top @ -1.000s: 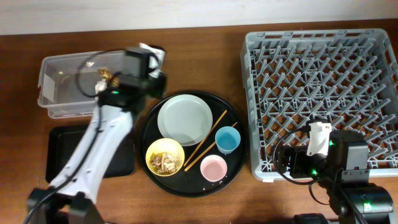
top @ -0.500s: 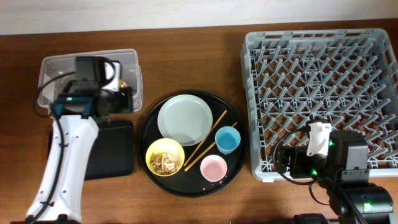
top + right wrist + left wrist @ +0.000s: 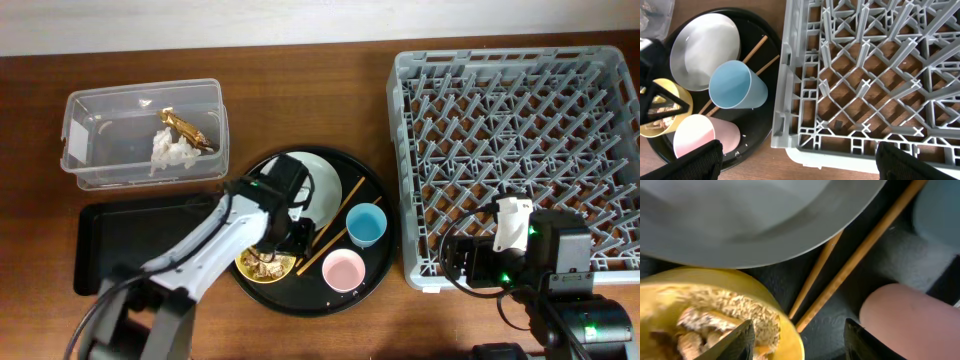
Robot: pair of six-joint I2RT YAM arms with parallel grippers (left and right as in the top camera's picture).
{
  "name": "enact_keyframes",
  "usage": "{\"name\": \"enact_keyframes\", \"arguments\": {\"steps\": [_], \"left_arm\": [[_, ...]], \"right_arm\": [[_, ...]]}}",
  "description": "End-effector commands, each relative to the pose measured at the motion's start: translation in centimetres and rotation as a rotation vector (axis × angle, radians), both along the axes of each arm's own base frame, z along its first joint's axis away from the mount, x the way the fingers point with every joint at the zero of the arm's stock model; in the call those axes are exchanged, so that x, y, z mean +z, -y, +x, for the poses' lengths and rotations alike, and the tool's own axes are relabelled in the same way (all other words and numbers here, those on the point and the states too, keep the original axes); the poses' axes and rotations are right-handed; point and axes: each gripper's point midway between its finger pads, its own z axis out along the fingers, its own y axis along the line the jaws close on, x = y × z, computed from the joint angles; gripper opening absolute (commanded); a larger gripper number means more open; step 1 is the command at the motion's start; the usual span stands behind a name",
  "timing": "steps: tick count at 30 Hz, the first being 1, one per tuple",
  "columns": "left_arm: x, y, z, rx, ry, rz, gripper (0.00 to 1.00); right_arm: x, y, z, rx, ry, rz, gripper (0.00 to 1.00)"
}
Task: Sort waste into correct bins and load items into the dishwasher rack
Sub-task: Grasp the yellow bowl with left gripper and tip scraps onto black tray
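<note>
My left gripper [image 3: 290,240] [image 3: 800,345] is open and straddles the right rim of the yellow bowl [image 3: 245,268] [image 3: 785,325]. One finger is over the brown food scraps [image 3: 705,320]; the other is beside the pink cup [image 3: 343,270] [image 3: 910,315]. The grey plate [image 3: 325,185], wooden chopsticks [image 3: 345,200] [image 3: 865,245] and blue cup [image 3: 366,224] share the round black tray [image 3: 375,195]. White tissue [image 3: 170,152] and a gold foil wrapper [image 3: 185,128] lie in the clear box [image 3: 100,140]. My right gripper [image 3: 460,262] [image 3: 805,162] hangs open over the near left corner of the rack [image 3: 510,150] [image 3: 870,75].
A shallow black rectangular tray [image 3: 130,240] sits below the clear box, left of the round tray. My left arm crosses it and covers part of the plate. The right wrist view also shows the blue cup [image 3: 735,85] and pink cup [image 3: 695,135] close to the rack's wall.
My left gripper, shut and empty by the clear box, opened. The arm then swung right and down to the yellow bowl. The right arm stayed still.
</note>
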Motion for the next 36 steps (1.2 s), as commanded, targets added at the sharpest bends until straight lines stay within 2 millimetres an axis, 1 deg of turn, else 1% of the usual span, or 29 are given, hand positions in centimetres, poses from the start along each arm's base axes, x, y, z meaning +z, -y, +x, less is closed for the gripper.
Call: {"name": "enact_keyframes", "arguments": {"steps": [1,2,4,5,6,8,9,10,12,13,14,15,17,18,19,20,22,24,25,26,27,28,29,31,33,35,36], "left_arm": [[-2.3,-0.7,-0.5,-0.001,-0.041,0.078,0.45],[-2.5,-1.6,0.1,0.002,-0.011,0.128,0.41],[-2.5,-1.6,0.4,0.003,0.006,0.131,0.22],[-2.5,-1.5,0.5,0.004,0.009,0.129,0.21],[-2.5,-1.5,0.5,0.004,0.01,0.129,0.13],[-2.5,-1.5,0.5,0.004,0.009,0.129,0.07],[-2.5,-1.5,0.5,0.003,0.009,0.129,0.02],[-2.5,-1.5,0.5,0.003,0.009,0.129,0.0],[-2.3,-1.5,0.6,0.004,0.012,0.128,0.0],[-1.6,-1.2,1.1,0.005,0.03,0.118,0.0],[-0.4,-1.0,1.7,0.01,0.064,0.101,0.0],[1.0,-0.9,2.4,0.017,0.098,0.086,0.0],[3.9,-1.5,3.7,0.05,0.165,0.049,0.0],[6.0,-2.6,4.7,0.078,0.223,0.025,0.0],[7.4,-4.2,5.4,0.103,0.267,0.012,0.0],[8.3,-5.5,5.9,0.113,0.286,-0.016,0.0],[9.3,-8.8,7.0,0.15,0.278,-0.178,0.0],[10.1,-10.7,7.4,0.161,0.294,-0.312,0.0],[10.3,-12.2,7.5,0.178,0.313,-0.381,0.0],[9.9,-13.8,7.3,0.228,0.327,-0.453,0.0],[9.9,-14.4,7.1,0.241,0.358,-0.551,0.0],[9.3,-15.4,6.6,0.293,0.379,-0.647,0.0],[8.6,-16.2,5.9,0.353,0.38,-0.709,0.0],[8.1,-18.1,5.1,0.462,0.391,-0.809,0.0],[8.1,-19.3,4.9,0.532,0.397,-0.879,0.0],[8.6,-19.9,4.8,0.549,0.435,-0.964,0.0],[8.5,-20.3,4.7,0.574,0.436,-0.994,0.0]], "right_arm": [[0.4,-0.2,0.0,0.001,0.01,0.009,0.99],[0.4,-0.2,0.0,0.001,0.01,0.009,0.99],[0.4,-0.2,0.0,0.001,0.01,0.009,0.98],[0.4,-0.2,0.0,0.001,0.01,0.009,0.98],[0.4,-0.2,0.0,0.001,0.009,0.008,0.99],[0.4,-0.2,0.0,0.001,0.007,0.008,0.99],[0.4,-0.2,0.0,0.001,0.007,0.008,0.99],[0.4,-0.2,0.0,0.001,0.007,0.008,0.99],[0.4,-0.2,0.0,0.001,0.007,0.008,0.98],[0.4,-0.2,0.0,0.001,0.007,0.008,0.98],[0.4,-0.2,0.0,0.001,0.007,0.008,0.99],[0.4,-0.2,0.0,0.001,0.007,0.008,0.99],[0.4,-0.2,0.0,0.001,0.007,0.008,0.99],[0.4,-0.2,0.0,0.001,0.007,0.008,0.98],[0.4,-0.2,0.0,0.001,0.007,0.008,0.99],[0.4,-0.2,0.0,0.001,0.007,0.008,0.98],[0.4,-0.2,-0.1,0.001,0.006,0.008,0.99],[0.3,-0.2,-0.1,0.001,0.005,0.008,0.99],[0.3,-0.2,-0.1,0.001,0.005,0.008,0.98],[0.3,-0.2,-0.1,0.001,0.005,0.008,0.98],[0.3,-0.2,-0.1,0.001,0.005,0.008,0.99],[0.3,-0.2,-0.1,0.001,0.004,0.008,0.99],[0.3,-0.2,-0.1,0.001,0.002,0.008,0.98],[0.3,-0.2,-0.2,0.001,-0.001,0.008,0.99],[0.3,-0.2,-0.2,0.001,-0.001,0.008,0.99],[0.3,-0.2,-0.2,0.001,-0.001,0.008,0.99],[0.3,-0.2,-0.2,0.001,-0.001,0.008,0.99]]}}
